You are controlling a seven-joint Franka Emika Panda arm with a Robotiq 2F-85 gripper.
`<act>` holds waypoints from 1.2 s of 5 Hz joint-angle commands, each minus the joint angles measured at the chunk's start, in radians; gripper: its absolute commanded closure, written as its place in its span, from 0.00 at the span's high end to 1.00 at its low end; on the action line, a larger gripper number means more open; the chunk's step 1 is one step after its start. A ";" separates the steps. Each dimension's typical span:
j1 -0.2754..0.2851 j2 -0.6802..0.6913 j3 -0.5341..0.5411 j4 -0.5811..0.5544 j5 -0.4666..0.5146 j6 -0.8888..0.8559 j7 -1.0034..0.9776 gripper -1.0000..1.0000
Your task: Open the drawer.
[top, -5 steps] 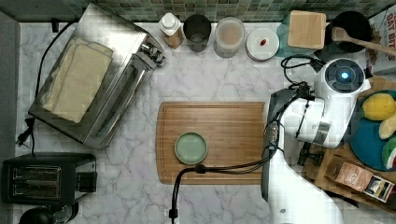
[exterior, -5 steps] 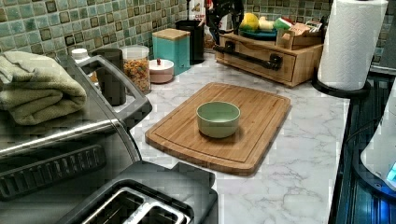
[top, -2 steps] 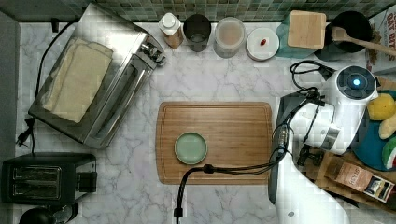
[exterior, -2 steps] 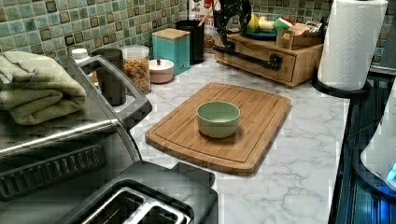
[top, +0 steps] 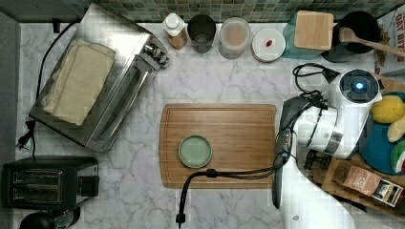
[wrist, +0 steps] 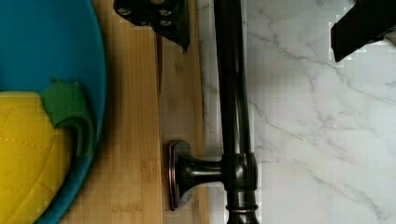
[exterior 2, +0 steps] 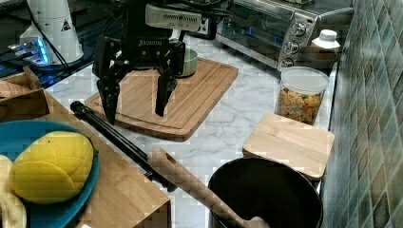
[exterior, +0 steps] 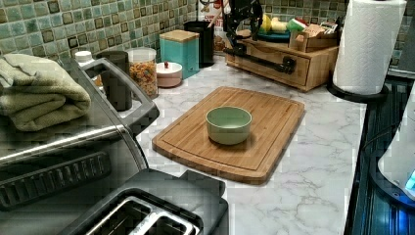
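Hand: your hand (exterior 2: 135, 107) hangs above the bar handle (exterior 2: 116, 138), its two black fingers (exterior 2: 161, 95) spread wide apart and pinching nothing. In the wrist view one fingertip sits over the cabinet's wooden top and the other over the marble, with the bar running between them.

Drawer: the drawer (exterior: 274, 66) is the front of the low wooden cabinet at the far end of the table (exterior: 313, 161) in the left view, beyond the cutting board (exterior: 235, 132) and beside the paper towel roll (exterior: 369, 44). It looks shut, its front about flush with the cabinet.

Where to hold: take the long black bar itself, away from the mounting post (wrist: 205, 172) that the wrist view shows joining it to the wood. The gap behind the bar looks narrow, so judge the inner finger's room carefully.

How it will handle: the bar is rigid metal, round and smooth, so it may slip unless you close firmly. The drawer is stiff wood and should slide straight out; pull square to the front. The cabinet carries a blue plate (exterior 2: 19, 137) of fruit and looks light enough to drag along the marble if you jerk it.

Nearby: the wooden spoon (exterior 2: 190, 183) rests across the bar's near end in the right view.
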 commanded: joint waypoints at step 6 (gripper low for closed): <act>-0.039 0.073 0.000 -0.065 0.161 0.066 -0.039 1.00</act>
